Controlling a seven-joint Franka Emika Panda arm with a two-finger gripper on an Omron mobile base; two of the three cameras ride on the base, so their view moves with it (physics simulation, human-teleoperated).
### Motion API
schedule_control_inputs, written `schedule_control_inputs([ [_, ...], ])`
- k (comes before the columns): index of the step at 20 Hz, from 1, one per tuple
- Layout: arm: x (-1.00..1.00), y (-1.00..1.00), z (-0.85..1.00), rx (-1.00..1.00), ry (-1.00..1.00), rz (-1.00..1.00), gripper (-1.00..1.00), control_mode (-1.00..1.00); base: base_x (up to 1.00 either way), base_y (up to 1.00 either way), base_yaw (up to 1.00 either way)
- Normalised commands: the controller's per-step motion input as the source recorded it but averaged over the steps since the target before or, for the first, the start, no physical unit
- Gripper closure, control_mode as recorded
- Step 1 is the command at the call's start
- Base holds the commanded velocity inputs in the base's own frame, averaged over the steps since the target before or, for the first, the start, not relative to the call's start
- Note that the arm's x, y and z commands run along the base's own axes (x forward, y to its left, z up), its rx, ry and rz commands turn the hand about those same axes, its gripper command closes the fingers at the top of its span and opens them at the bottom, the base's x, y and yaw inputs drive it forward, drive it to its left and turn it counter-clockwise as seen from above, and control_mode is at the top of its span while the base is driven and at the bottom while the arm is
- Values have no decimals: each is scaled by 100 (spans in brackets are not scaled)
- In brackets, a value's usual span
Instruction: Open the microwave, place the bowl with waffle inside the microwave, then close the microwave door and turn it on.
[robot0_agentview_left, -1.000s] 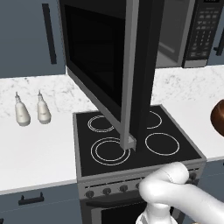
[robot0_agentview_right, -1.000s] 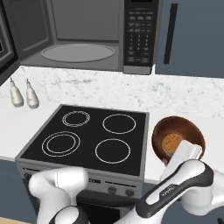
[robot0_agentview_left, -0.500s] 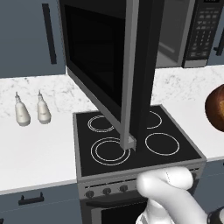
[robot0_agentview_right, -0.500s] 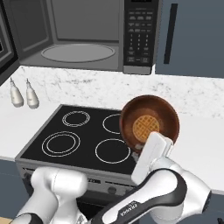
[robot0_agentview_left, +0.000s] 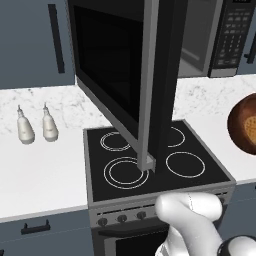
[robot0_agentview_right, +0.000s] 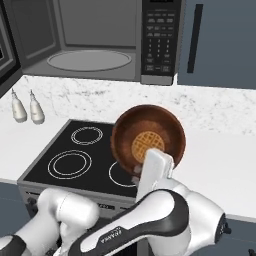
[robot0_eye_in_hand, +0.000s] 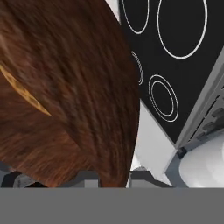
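Bowl higher, farther over stovetop

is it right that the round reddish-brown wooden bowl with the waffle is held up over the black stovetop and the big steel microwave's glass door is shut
Not quite. The round reddish-brown wooden bowl with the waffle is held above the black stovetop, but the steel microwave's glass door is swung wide open, not shut. The right base view shows the bare cavity and turntable.

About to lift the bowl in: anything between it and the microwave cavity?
Nothing visible blocks it. The microwave door is swung wide to the left, the microwave cavity holds just its turntable, and the bowl, held by the gripper, hangs over the stovetop below the opening.
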Motion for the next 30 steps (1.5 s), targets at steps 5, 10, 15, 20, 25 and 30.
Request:
schedule_control_inputs([
  [5,-9,69,59,-24,-1,13,100,-100,0,0,0],
  [10,13,67,83,-11,0,7,100,-100,0,0,0],
  [15,17,85,45,-13,8,10,100,-100,0,0,0],
  [20,52,62,54,-7,12,8,100,-100,0,0,0],
  [25,67,42,73,-2,8,2,100,-100,0,0,0],
  [30,64,37,50,0,4,2,100,-100,0,0,0],
])
